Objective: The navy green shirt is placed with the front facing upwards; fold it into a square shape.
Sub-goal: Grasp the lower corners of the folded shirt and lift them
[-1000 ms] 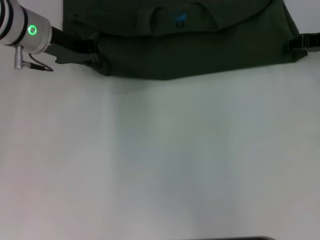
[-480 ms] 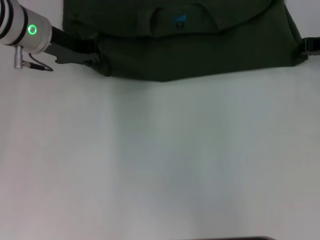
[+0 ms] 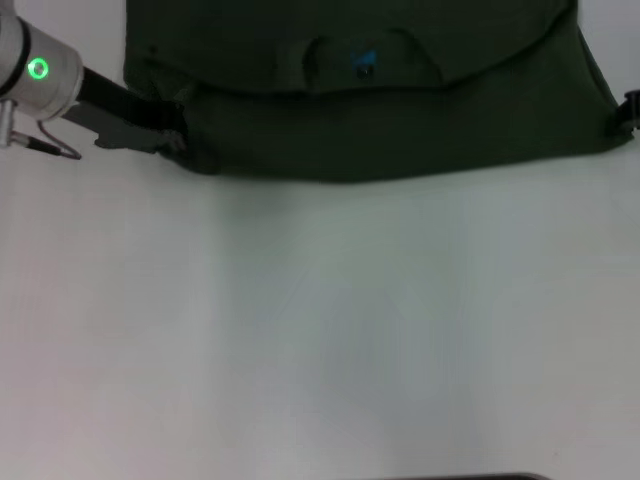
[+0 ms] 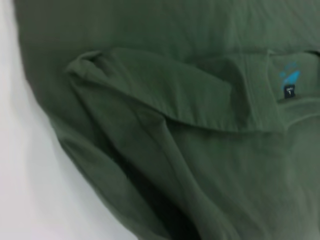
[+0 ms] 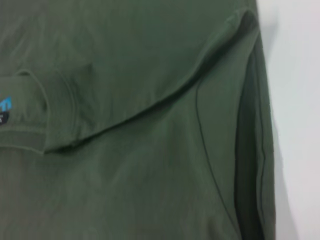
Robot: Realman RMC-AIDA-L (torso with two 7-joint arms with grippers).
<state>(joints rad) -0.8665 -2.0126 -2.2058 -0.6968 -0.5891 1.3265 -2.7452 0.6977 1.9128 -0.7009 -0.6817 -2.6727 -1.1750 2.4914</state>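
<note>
The shirt (image 3: 370,100) lies at the far edge of the table (image 3: 320,330), already doubled over, with the neck tag (image 3: 362,66) showing on top and a folded layer running across near the collar. The main risk, as I judge it, is that the two sides do not travel together — if one claw pulls ahead of the other, the top layer will skew and the near hem will end crooked, so the result is not a square. A second risk is that the cloth slips out on the left side, where the bunched corner looks thick and loose; then the fold would drop halfway. The left claw (image 3: 172,128) reaches in from the far left of the table, low and angled mostly downward, with its tip at the left corner of the shirt; it seems to pinch the cloth there, but I cannot tell this surely. The right claw (image 3: 632,108) is only a dark piece at the right edge, beside the right corner of the shirt — its opening cannot be judged.
</note>
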